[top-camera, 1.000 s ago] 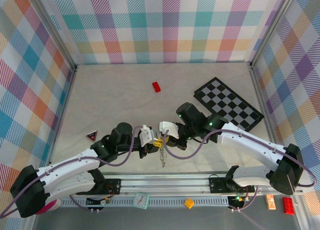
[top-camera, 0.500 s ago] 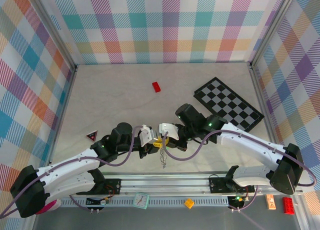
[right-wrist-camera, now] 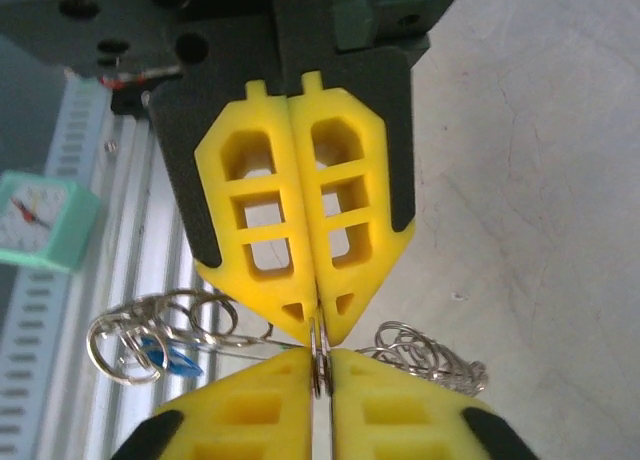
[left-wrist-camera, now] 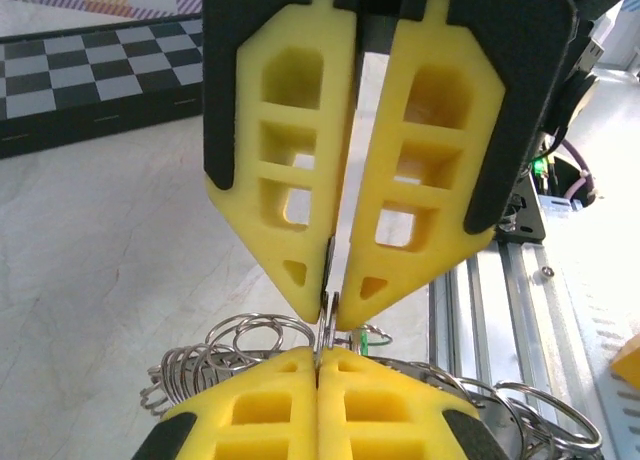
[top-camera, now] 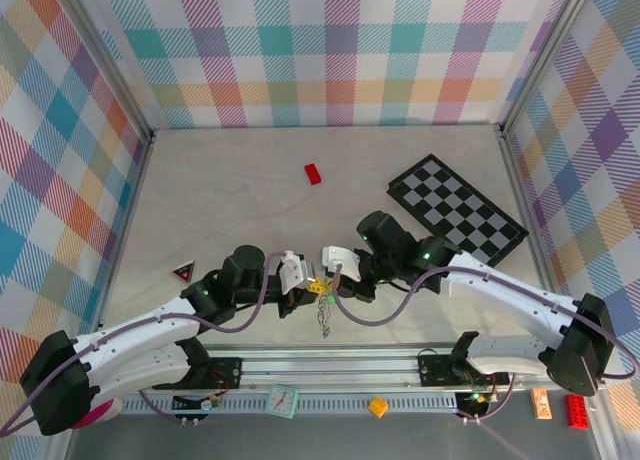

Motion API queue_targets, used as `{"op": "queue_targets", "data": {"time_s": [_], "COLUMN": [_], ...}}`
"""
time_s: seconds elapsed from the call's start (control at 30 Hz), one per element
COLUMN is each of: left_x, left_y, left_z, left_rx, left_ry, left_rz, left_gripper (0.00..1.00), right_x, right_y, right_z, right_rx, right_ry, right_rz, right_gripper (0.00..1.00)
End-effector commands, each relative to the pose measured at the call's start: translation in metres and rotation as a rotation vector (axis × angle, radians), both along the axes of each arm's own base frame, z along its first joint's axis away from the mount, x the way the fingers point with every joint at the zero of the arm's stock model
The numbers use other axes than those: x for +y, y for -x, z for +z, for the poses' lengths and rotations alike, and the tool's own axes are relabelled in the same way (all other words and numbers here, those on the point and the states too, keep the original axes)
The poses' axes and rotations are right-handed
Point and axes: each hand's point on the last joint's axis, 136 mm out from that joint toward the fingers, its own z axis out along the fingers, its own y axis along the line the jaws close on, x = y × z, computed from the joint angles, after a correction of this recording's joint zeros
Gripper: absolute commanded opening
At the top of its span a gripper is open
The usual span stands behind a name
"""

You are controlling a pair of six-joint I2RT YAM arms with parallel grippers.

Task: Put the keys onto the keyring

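Midair — keyring (right-wrist-camera: 320, 368), seemingly, in left tool (right-wrist-camera: 318, 330)

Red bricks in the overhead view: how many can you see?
2. One red brick lies on the table toward the far middle, left of the chequered board; a second red brick sits off the table at the near right corner. More may be hidden.

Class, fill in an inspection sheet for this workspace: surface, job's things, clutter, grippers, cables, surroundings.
Surface: pale marbled table.
Job's things: keyring, a bunch of wire loops, held in the left gripper; blue-headed key among its loops.
Clutter: small red brick, chequered board, red triangle piece.
Grippers: left gripper and right gripper tip to tip, the left pinching the keyring, the right opening.
Cables: purple cable along each arm.
Surroundings: plaid walls; teal clock on the front rail.
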Motion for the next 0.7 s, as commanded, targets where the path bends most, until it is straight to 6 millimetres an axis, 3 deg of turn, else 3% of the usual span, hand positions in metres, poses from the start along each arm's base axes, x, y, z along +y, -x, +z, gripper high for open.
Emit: {"op": "queue_targets", "data": {"time_s": [0.0, 0.13, 0.33, 0.67], "left_x": [-0.004, -0.003, -0.003, -0.001], "left_y": [-0.001, -0.003, 0.000, 0.008], "left_z": [0.019, 0.019, 0.023, 0.031], "left_rx": [-0.047, -0.052, -0.057, -0.081], "left_ry": [0.080, 0.144, 0.228, 0.284], "left_rz": [-0.001, 0.022, 0.021, -0.011], "left_gripper": [0.00, 0.00, 0.00, 0.00], "right_x": [0.005, -0.005, -0.018, -0.016], "right_y": [-0.003, -0.012, -0.019, 0.000], "right_z": [0.022, 0.024, 0.026, 0.023], "right_rx": [0.039, 0.077, 0.070, 0.117], "right_ry": [-0.156, -0.262, -0.387, -0.418], "right_rz": [-0.035, -0.106, -0.168, -0.061], "right_gripper": [0.27, 0.33, 0.34, 0.33]}}
